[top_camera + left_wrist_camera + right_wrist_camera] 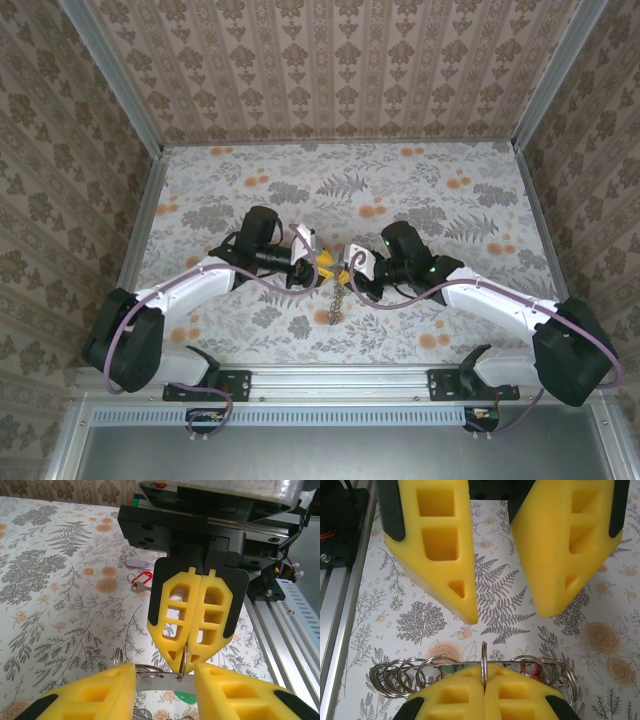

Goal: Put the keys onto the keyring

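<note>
The keyring (155,682) is a flat metal ring strung with several small split rings (395,676). My left gripper (165,680) holds nothing, its parted yellow fingers near the keyring's band. Facing it, my right gripper (484,680) is shut on one upright split ring (483,657) that sits on the band. In the top view both grippers meet at mid-table, left gripper (324,264) and right gripper (347,272), with a cluster of rings and keys (335,300) hanging below. A red-headed key (142,577) lies loose on the table. Green (187,697) and red (532,669) tags show behind the band.
A small purple tag (134,562) lies on the floral tabletop (430,190) beside the red key. Patterned walls close in the left, back and right sides. An aluminium rail (340,383) runs along the near edge by the arm bases.
</note>
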Controlling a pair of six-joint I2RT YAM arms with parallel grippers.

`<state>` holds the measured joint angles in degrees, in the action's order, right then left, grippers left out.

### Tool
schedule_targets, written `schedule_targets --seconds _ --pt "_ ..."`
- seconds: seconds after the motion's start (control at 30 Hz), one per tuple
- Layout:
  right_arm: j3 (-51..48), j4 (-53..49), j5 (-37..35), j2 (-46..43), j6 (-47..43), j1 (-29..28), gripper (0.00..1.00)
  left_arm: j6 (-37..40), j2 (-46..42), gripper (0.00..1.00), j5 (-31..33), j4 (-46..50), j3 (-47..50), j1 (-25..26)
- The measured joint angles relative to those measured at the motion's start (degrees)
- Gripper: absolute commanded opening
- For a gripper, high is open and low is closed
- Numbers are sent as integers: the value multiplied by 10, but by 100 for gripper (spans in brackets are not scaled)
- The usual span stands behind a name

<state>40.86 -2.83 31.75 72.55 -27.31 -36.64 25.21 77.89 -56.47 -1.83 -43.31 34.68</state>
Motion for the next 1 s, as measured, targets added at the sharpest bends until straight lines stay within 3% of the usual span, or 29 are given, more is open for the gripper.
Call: schedule_targets --seconds 0.73,1.0 --pt "0 13 0 0 3 0 0 32 30 24 22 27 -10 18" --pt "0 13 0 3 5 2 0 42 38 9 20 37 -17 22"
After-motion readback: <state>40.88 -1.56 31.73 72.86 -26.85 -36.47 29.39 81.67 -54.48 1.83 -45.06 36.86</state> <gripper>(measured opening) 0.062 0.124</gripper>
